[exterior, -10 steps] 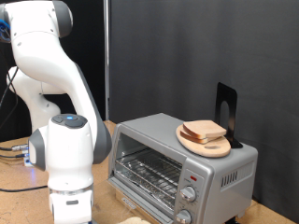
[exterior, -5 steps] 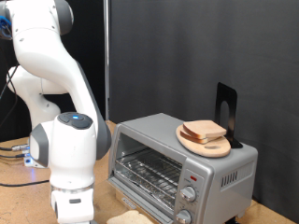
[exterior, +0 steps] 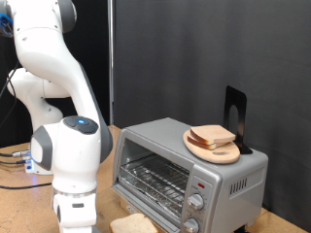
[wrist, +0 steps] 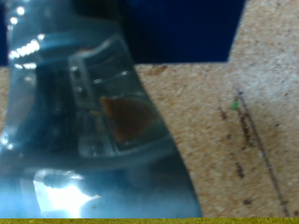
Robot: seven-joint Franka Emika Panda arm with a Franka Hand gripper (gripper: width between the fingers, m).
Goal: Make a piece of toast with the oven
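Brushed silver metal is seen on the oven [exterior: 194, 165], wire on its rack [exterior: 155, 181], pale wood on the round board [exterior: 213, 148], glossy white plastic on the arm [exterior: 53, 87], and rough speckled chipboard on the table [wrist: 234, 140].

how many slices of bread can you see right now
3, possibly more. Two bread slices lie stacked on the round wooden board on top of the oven. A third slice sits at the exterior view's bottom edge, before the oven, partly cut off. Others may be hidden.
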